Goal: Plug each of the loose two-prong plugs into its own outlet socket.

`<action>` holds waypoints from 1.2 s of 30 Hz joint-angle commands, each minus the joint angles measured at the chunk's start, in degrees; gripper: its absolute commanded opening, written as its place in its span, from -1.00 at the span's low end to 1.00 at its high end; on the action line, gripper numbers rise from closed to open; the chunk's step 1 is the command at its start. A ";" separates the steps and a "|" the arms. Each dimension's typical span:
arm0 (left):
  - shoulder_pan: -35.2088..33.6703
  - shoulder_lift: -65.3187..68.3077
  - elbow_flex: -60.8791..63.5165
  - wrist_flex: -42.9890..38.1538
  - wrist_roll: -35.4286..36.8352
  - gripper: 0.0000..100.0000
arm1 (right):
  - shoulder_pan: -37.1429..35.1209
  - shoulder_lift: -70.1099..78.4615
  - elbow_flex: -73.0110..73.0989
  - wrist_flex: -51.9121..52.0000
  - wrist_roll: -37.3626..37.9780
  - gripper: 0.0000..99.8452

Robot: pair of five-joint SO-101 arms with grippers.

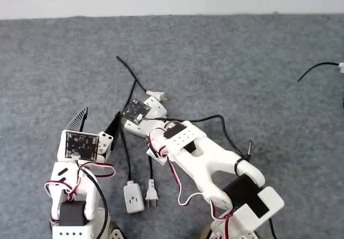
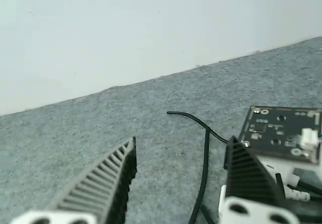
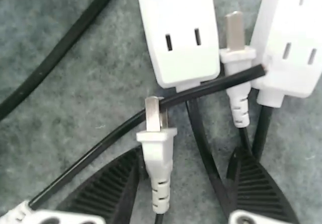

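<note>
Seen from above, the right arm (image 1: 207, 156) covers its own gripper and whatever lies under it. Close up, the right gripper (image 3: 188, 166) is spread wide, gripping nothing. A white plug (image 3: 157, 143) lies between its fingers, prongs just short of the outlet socket (image 3: 176, 32) (a black cable (image 3: 201, 90) crosses there). The second plug (image 3: 236, 63) lies beside that socket. The left gripper (image 2: 182, 151) is also open and holds nothing.

Three sockets (image 3: 181, 38) — at least three plugs (image 3: 156, 143)
</note>
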 commanded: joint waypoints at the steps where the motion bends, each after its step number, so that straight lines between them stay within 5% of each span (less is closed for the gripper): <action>1: 0.18 -1.14 -1.71 -1.58 0.79 -0.44 | -0.84 0.31 -3.16 0.13 -0.53 -0.51; 6: 0.18 -1.14 -1.71 -1.58 0.79 -0.44 | -0.84 0.31 -3.25 -0.31 -0.70 -1.00; 36: 3.34 -1.14 -1.36 -1.49 -0.70 -0.44 | 2.95 -22.81 -3.69 13.58 3.08 -0.98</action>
